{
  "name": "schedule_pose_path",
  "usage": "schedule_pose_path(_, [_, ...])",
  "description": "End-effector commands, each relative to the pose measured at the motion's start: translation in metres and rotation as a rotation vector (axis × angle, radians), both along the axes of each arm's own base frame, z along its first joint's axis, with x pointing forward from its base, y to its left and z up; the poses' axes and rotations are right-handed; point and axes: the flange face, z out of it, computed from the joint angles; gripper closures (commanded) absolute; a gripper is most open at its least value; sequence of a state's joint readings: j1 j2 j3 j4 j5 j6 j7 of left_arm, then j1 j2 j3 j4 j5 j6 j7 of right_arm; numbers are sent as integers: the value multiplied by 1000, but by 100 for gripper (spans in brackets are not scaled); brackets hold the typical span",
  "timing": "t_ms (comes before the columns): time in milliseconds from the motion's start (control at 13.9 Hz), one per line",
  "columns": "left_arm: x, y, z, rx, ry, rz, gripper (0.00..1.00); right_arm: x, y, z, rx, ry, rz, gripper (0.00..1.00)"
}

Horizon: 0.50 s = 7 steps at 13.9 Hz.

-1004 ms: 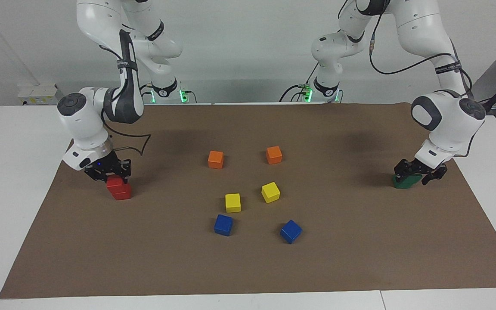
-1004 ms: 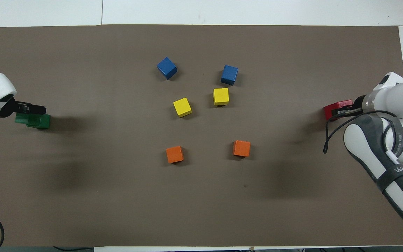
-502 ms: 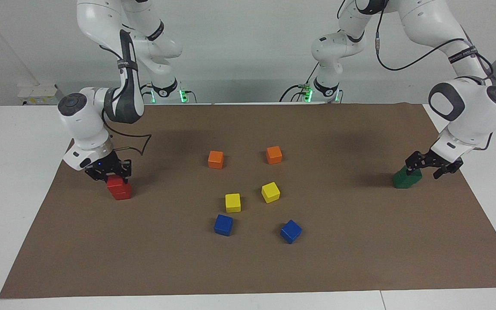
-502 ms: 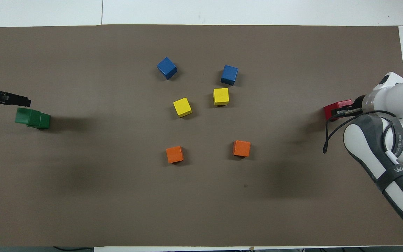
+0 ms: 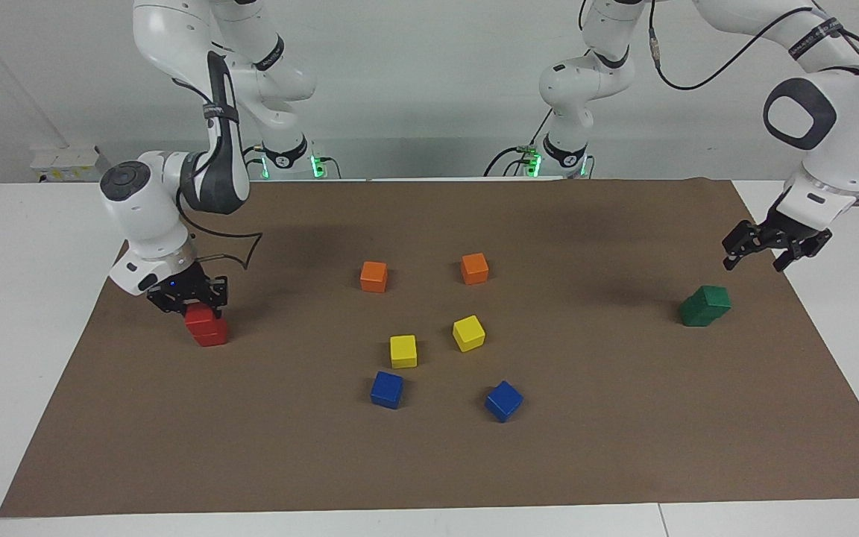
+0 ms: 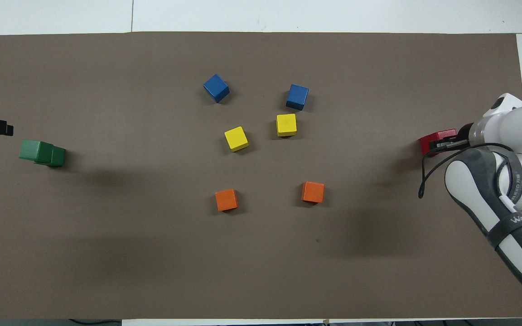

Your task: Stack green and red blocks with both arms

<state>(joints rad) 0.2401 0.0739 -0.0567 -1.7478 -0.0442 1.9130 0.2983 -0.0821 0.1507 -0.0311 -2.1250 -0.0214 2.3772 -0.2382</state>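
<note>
My arms (image 5: 198, 45) wear glossy white plastic shells with black cables (image 5: 705, 78). The cubes, green (image 5: 705, 306), red (image 5: 206, 325), orange (image 5: 373, 276), yellow (image 5: 403, 350) and blue (image 5: 387, 389), look matt and smooth. They lie on a brown matt paper sheet (image 5: 623, 447) over a smooth white table (image 5: 19, 298).

Facing view: looked down from high across the worktop (image 5: 429, 462) toward the robots. Overhead view: looked steeply down from above their end. Shared, seemingly, the whole brown mat (image 6: 261, 271).

2 orange cubes (image 5: 373, 276); 2 yellow cubes (image 5: 403, 350); 2 blue cubes (image 5: 386, 389); brown mat (image 5: 623, 447).
</note>
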Motion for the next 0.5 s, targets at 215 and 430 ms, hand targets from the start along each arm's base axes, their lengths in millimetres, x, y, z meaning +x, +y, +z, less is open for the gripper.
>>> schedule_pose_path(215, [-34, -45, 50, -29, 52, 154, 0, -7, 3, -3, 6, -12, -22, 3])
schedule_pose_path(430, [-47, -54, 62, -30, 87, 174, 0, -5, 5, -1, 5, -18, -16, 0])
